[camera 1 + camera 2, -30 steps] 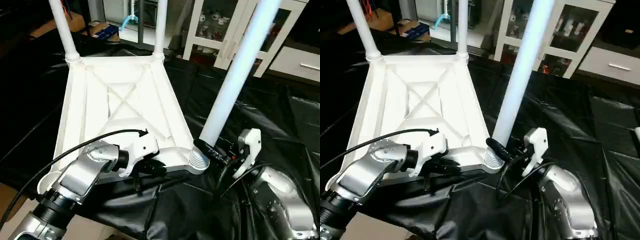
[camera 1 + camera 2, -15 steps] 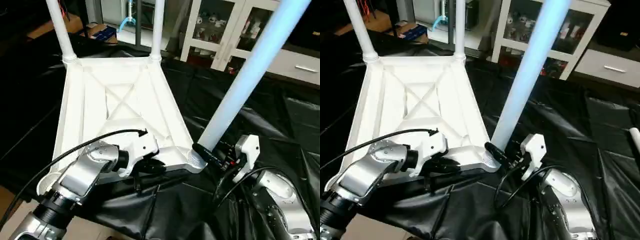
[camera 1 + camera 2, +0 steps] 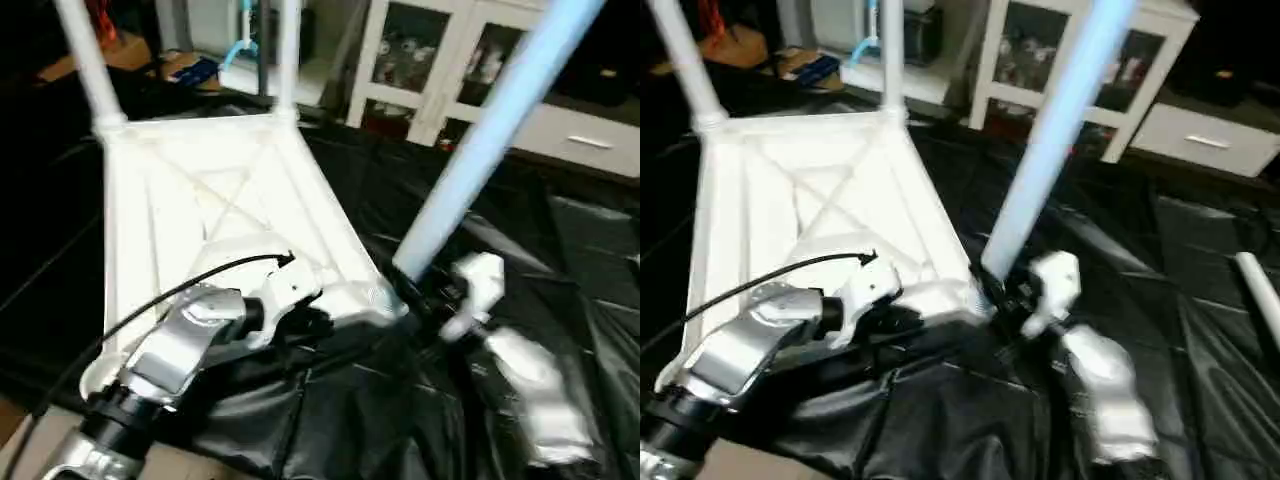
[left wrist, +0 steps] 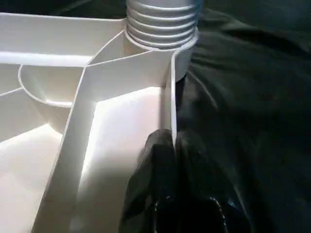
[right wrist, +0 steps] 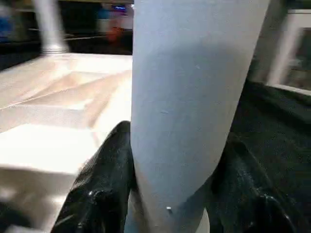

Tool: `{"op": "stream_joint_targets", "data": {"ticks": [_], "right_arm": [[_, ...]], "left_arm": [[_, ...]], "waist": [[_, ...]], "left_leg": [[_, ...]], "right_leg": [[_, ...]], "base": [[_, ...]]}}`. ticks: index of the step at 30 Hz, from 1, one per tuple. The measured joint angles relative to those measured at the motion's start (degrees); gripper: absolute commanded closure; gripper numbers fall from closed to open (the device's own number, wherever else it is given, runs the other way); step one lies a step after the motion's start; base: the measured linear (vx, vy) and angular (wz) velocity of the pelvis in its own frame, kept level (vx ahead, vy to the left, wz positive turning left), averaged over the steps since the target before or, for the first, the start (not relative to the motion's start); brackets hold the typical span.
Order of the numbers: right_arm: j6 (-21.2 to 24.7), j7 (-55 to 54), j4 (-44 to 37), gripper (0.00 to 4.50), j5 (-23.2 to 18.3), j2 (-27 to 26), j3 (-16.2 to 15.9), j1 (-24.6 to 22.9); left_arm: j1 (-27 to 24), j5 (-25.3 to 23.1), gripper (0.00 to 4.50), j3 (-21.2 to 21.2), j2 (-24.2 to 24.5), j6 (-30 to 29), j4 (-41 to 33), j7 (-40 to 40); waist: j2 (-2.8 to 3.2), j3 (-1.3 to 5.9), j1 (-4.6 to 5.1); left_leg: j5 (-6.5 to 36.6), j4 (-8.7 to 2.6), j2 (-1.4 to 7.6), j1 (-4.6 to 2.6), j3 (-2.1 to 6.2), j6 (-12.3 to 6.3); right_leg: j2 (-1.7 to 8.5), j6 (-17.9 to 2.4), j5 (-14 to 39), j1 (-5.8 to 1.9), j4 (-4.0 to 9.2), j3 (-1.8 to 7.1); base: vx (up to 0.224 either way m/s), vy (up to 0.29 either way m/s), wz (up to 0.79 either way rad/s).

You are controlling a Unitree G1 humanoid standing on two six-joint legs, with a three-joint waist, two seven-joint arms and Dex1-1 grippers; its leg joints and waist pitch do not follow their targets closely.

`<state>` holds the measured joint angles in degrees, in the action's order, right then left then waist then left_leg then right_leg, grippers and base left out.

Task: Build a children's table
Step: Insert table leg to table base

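The table top [image 3: 210,215] lies underside up on black sheeting [image 3: 520,250], two legs [image 3: 85,60] seated in its far corner sockets. The right gripper [image 5: 165,194] grasps a third leg [image 3: 480,150] low down, its threaded end [image 4: 163,22] at the near right socket. The left gripper [image 4: 167,160] is clenched on the top's near rim. A fourth leg [image 3: 1262,290] lies far right
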<state>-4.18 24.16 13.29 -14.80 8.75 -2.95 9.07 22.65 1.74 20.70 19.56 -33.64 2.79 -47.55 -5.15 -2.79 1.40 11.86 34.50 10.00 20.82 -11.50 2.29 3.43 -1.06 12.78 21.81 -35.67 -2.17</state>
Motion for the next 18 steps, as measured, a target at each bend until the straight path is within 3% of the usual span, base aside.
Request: {"op": "stream_joint_targets", "data": {"ticks": [4, 8, 18], "right_arm": [[-0.8, -9.7, 1.8, 2.66, 5.4, -1.1, -1.6, 2.2], [-1.3, -17.3, 3.6, 2.66, 7.7, -2.3, -2.1, 3.9], [-4.6, -21.4, 7.8, 2.66, 7.8, -4.8, -2.1, 5.8]], "left_arm": [[0.9, -0.4, 4.50, -0.1, -4.7, -5.5, 0.0, 6.3], [2.0, -0.8, 4.50, -0.1, -8.7, -9.2, 0.5, 11.3], [2.6, -0.2, 4.50, -0.1, -9.0, -10.2, 0.7, 12.9]], "waist": [[-0.20, 0.10, -0.06], [-0.25, 0.09, -0.09], [-0.41, 0.06, 0.02]], "left_leg": [[0.0, 0.01, 0.00, -0.01, 0.02, 0.04], [0.0, 0.01, 0.01, 0.13, 0.02, 0.04], [0.0, 0.05, 0.10, 0.13, 0.03, 0.05]], "right_leg": [[0.00, 0.1, -0.1, 0.03, -0.01, 0.00], [-0.02, 0.2, -0.1, 0.17, -0.02, 0.00], [-0.10, 0.3, -0.1, 0.21, -0.07, -0.01]], "base": [[0.000, 0.000, 0.00], [0.000, 0.000, 0.00], [0.000, 0.000, 0.00]]}}
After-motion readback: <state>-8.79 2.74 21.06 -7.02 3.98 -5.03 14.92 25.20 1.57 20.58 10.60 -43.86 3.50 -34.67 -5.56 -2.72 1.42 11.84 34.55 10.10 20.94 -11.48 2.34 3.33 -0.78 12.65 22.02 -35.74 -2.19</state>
